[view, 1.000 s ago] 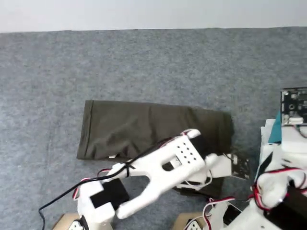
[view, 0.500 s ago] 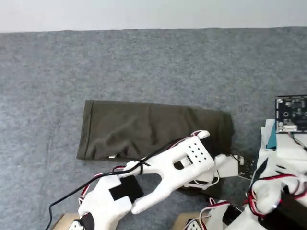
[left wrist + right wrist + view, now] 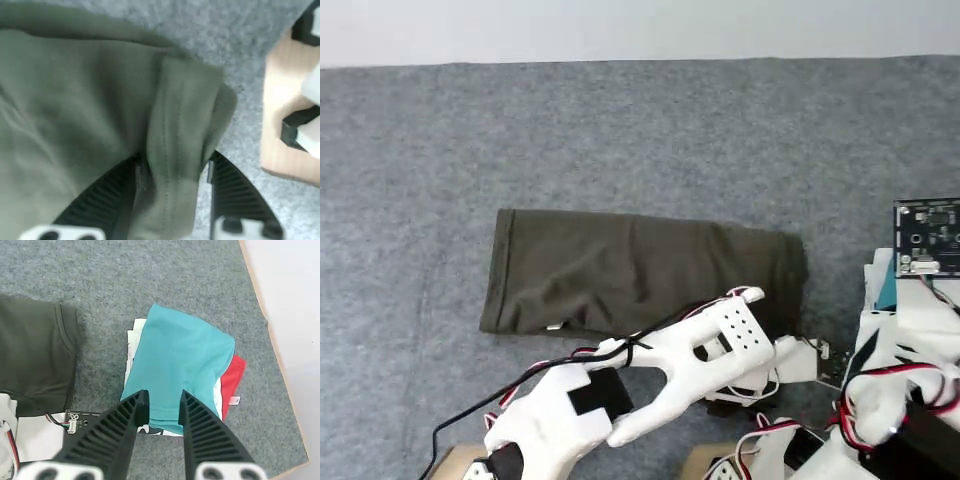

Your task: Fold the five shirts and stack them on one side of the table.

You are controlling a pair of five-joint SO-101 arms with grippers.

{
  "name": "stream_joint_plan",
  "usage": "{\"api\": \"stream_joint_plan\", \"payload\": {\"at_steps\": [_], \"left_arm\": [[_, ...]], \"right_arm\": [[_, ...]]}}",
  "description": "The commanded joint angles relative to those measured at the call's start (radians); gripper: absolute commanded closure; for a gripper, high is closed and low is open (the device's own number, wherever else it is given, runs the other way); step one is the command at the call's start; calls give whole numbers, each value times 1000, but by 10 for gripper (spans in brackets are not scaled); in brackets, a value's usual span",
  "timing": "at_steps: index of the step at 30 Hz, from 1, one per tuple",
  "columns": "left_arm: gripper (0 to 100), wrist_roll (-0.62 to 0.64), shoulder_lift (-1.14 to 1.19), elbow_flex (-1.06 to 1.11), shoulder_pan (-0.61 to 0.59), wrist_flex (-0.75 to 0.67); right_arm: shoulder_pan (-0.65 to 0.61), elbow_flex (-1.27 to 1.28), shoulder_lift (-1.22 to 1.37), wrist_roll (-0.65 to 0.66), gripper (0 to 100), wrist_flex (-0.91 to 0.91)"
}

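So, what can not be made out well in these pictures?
- High view: the left arm covers the near corner of the olive shirt.
- High view: the right arm mostly hides the stack, which is also cut by the edge.
- Right wrist view: the teal shirt covers the stack; count unclear.

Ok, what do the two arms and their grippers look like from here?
The left arm and right arm are white plastic with black motor blocks and red, black and white wires; the left one's wrist plate has small holes. The left gripper and right gripper have black ribbed fingers.
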Motion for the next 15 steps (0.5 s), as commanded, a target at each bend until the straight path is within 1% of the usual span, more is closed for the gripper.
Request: {"api": "stream_joint_plan", "payload": {"at_steps": [1, 11, 15], "left_arm": [[797, 5, -14, -44, 0, -14], [798, 5, -5, -41, 0, -29], [798, 6, 34, -62, 0, -26]], "right_arm": [[12, -3, 8, -3, 890, 39], [12, -3, 8, -3, 890, 39], [12, -3, 8, -3, 890, 39]]}}
